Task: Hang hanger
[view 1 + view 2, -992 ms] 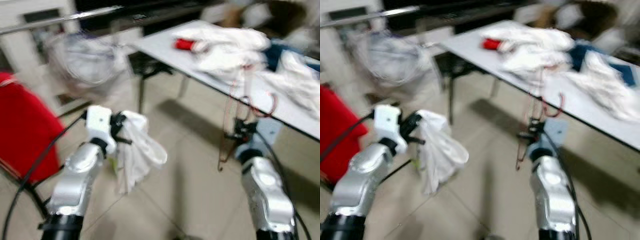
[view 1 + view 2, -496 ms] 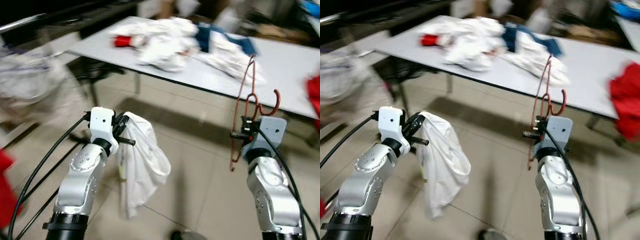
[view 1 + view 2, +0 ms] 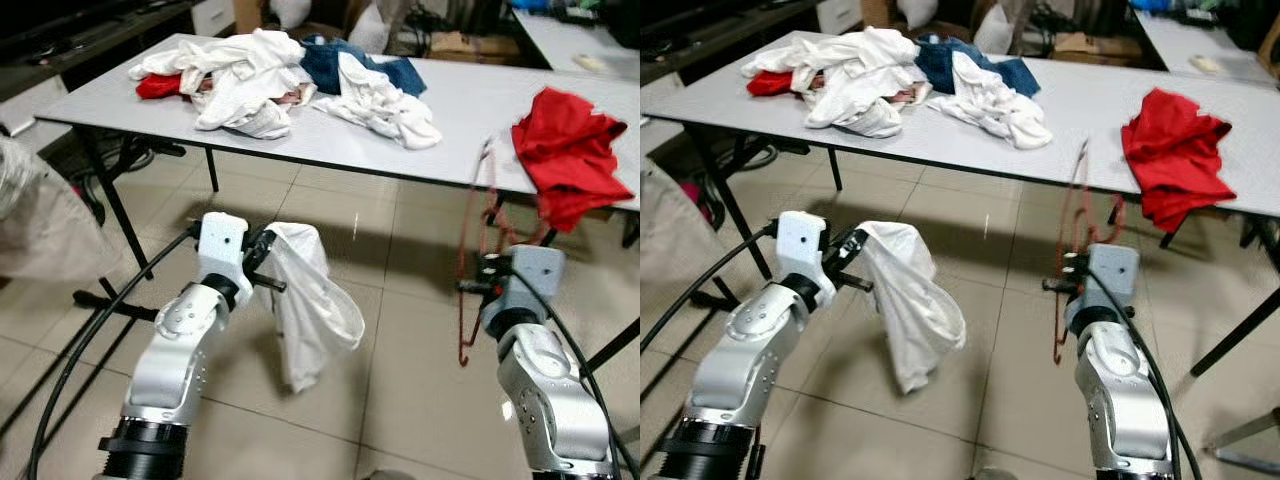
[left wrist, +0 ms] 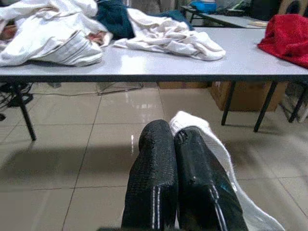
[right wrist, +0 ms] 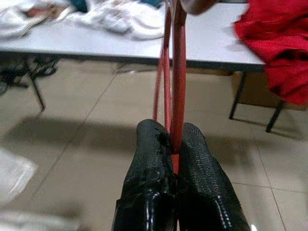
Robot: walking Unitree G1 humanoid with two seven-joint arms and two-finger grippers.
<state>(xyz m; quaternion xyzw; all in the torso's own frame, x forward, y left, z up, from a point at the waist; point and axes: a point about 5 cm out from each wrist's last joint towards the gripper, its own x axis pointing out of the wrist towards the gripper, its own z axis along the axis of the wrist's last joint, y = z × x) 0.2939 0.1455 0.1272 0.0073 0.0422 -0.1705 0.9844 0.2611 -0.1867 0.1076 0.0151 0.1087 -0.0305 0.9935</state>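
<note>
Right hand (image 5: pixel 171 159) pinched tight on the red hanger (image 5: pixel 174 82), held upright — clear of the table (image 3: pixel 470 110). Left hand (image 4: pixel 174 144) clamps a white garment (image 3: pixel 310 300) — carried off the floor.

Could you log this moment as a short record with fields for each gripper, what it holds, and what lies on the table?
left gripper: shut on a white garment, which hangs down over the tiled floor
right gripper: shut on a red hanger, held roughly upright in front of the table edge
table: grey, ahead of the robot
on table, left part: pile of white clothes, with a dark blue garment among them
on table, right part: red garment, draped over the near edge
</note>
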